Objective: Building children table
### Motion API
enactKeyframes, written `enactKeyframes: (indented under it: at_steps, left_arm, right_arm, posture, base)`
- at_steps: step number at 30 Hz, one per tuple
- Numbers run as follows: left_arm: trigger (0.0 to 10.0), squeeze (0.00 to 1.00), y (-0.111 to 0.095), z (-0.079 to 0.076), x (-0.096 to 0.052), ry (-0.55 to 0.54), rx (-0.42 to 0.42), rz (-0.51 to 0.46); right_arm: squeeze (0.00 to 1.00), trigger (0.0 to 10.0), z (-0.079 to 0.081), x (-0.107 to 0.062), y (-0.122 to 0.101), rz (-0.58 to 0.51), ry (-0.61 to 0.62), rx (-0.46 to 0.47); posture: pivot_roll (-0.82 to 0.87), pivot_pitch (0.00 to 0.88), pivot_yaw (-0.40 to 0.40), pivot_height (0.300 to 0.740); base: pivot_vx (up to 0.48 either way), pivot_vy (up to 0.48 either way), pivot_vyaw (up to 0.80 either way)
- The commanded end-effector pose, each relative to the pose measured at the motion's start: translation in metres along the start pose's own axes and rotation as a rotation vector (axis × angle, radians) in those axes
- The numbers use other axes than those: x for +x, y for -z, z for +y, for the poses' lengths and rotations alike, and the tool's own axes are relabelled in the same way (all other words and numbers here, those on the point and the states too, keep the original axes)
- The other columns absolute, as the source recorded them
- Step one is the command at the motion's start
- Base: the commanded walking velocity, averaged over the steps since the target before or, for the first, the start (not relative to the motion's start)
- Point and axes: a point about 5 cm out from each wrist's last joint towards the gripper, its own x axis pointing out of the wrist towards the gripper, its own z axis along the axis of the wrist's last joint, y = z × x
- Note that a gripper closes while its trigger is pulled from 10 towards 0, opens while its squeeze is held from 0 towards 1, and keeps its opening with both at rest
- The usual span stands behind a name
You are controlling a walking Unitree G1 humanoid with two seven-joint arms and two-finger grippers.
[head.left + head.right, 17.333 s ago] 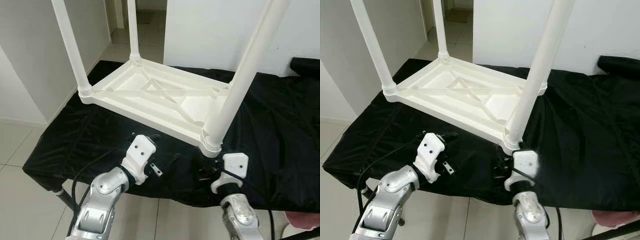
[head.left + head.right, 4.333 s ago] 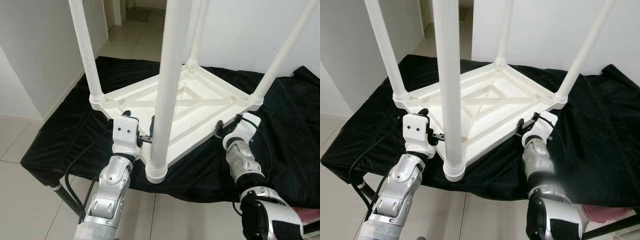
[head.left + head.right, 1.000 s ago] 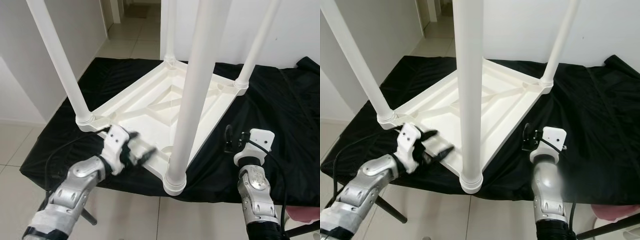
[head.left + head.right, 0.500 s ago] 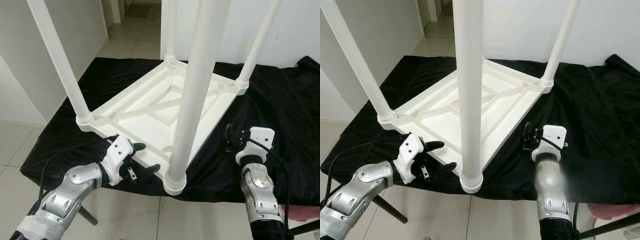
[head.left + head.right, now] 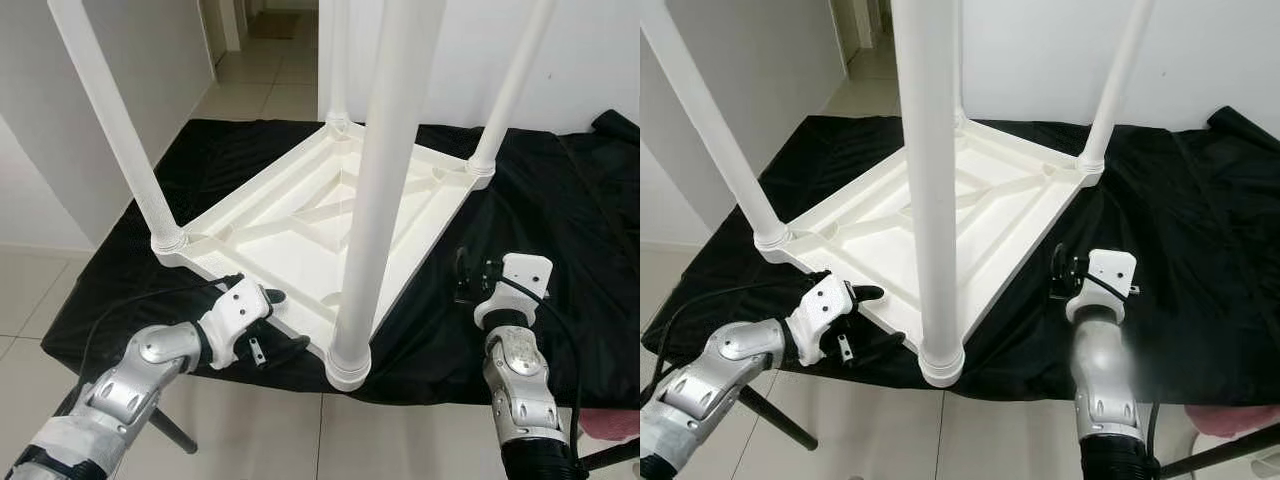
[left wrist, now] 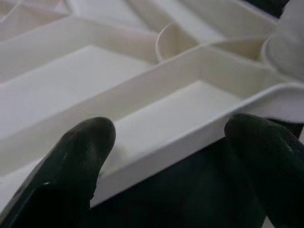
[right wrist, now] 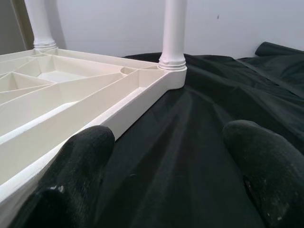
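Centre frame, I keep the table (image 5: 330, 215) inverted on the black cloth (image 5: 560, 230), legs up for assembly; left gripper (image 5: 272, 322) open astride its near rim, right gripper (image 5: 1062, 275) open beside it.

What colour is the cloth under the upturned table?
Black cloth, clearest in the left eye view.

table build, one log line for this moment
table: upside down on black cloth, four legs up | left gripper: open, astride near edge | right gripper: open, beside right edge, apart
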Motion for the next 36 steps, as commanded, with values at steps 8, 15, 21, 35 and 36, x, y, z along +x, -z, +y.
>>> enactKeyframes:
  at_steps: [8, 15, 21, 35, 36]
  left_arm:
    - [10.0, 0.0, 0.01, -0.004, 0.004, 0.265, 0.077, 0.11]
    - [10.0, 0.0, 0.016, -0.001, 0.006, 0.303, 0.072, 0.157]
    - [10.0, 0.0, 0.019, 0.003, 0.011, 0.341, 0.073, 0.17]
    - [10.0, 0.0, 0.028, 0.007, 0.029, 0.31, 0.035, 0.184]
    - [10.0, 0.0, 0.029, 0.007, 0.03, 0.307, 0.021, 0.179]
  right_arm:
    - [0.0, 10.0, -0.001, 0.004, 0.0, -0.001, 0.01, -0.002]
    - [0.0, 10.0, -0.001, -0.002, 0.003, 0.005, 0.032, 0.007]
    - [0.0, 10.0, 0.0, -0.003, 0.004, 0.002, 0.043, 0.008]
    - [0.0, 10.0, -0.006, -0.011, 0.005, 0.0, 0.084, 0.006]
    - [0.0, 10.0, -0.006, -0.012, 0.006, 0.001, 0.085, 0.006]
  posture:
    - [0.0, 0.031, 0.081, 0.74]
    - [-0.01, 0.024, 0.102, 0.74]
    - [-0.02, 0.015, 0.121, 0.74]
    - [-0.06, 0.011, 0.155, 0.74]
    - [-0.06, 0.011, 0.155, 0.74]
  base:
    - [0.0, 0.0, 0.0]
    - [0.0, 0.0, 0.0]
    - [0.0, 0.0, 0.0]
    - [0.0, 0.0, 0.0]
    - [0.0, 0.0, 0.0]
